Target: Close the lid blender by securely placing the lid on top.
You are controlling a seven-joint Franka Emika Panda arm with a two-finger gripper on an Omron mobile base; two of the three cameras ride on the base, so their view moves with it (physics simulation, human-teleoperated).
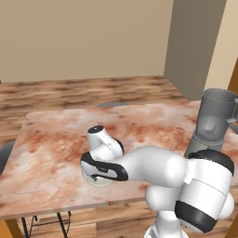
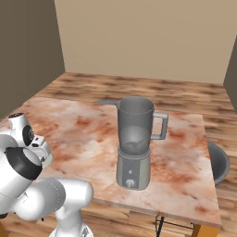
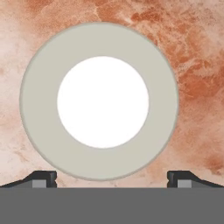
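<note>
Grey-green lid (image 3: 99, 100) flat on marble counter (image 3: 192, 65), centred between jaws (spread wide, empty).

A rendered home kitchen or dining room is shown. A reddish marble table (image 2: 88, 134) is set on a wooden plank floor (image 2: 139, 85), and plain beige walls (image 2: 148, 37) are seen at the far side. A blender (image 2: 135, 141) is placed on the table, and a grey chair seat (image 2: 220, 162) is tucked at the right.
</note>
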